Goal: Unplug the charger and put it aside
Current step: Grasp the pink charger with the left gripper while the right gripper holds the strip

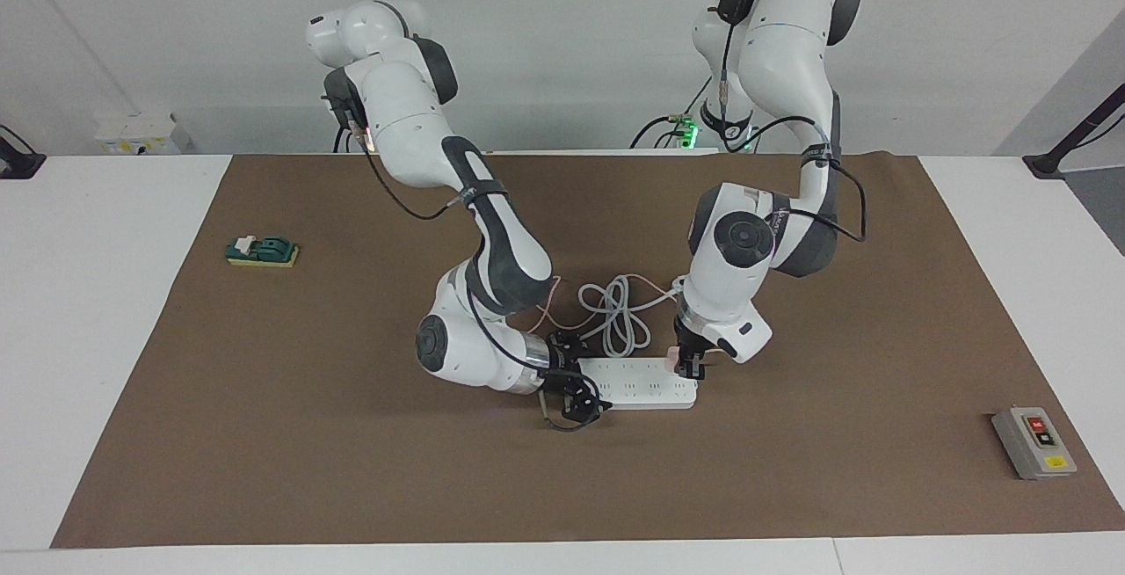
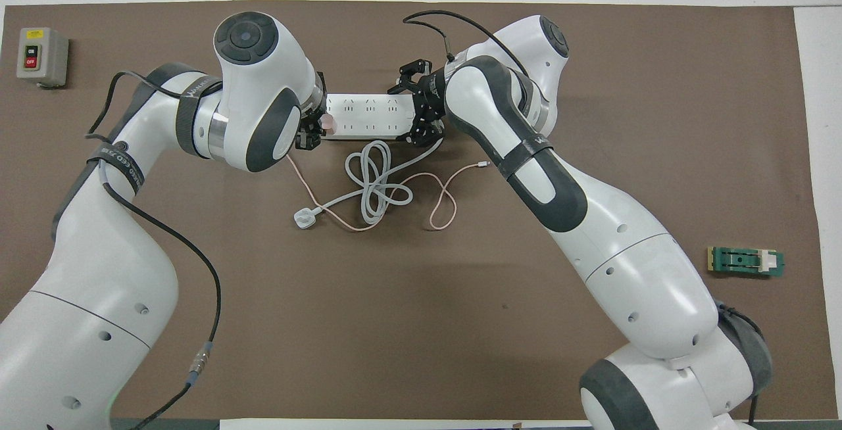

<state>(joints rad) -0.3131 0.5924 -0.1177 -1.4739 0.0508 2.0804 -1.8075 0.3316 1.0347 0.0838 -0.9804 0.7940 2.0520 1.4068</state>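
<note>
Overhead view | switch box (image 2: 42, 56) label "OFF" | left gripper (image 1: 688, 366) at charger (image 1: 672, 355)

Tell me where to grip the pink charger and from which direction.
Grip the charger by its cube body, coming straight down from above: it stands plugged into the left-arm end of the power strip, so its sides are exposed. The left gripper is already there.

the charger (image 1: 672, 355) (image 2: 327, 123) is a small pale pink cube, plugged upright into the end of the white power strip (image 1: 640, 382) (image 2: 368, 116) toward my left arm; its thin pink cable (image 1: 562, 322) (image 2: 439, 200) loops over the brown mat nearer to me.
</note>
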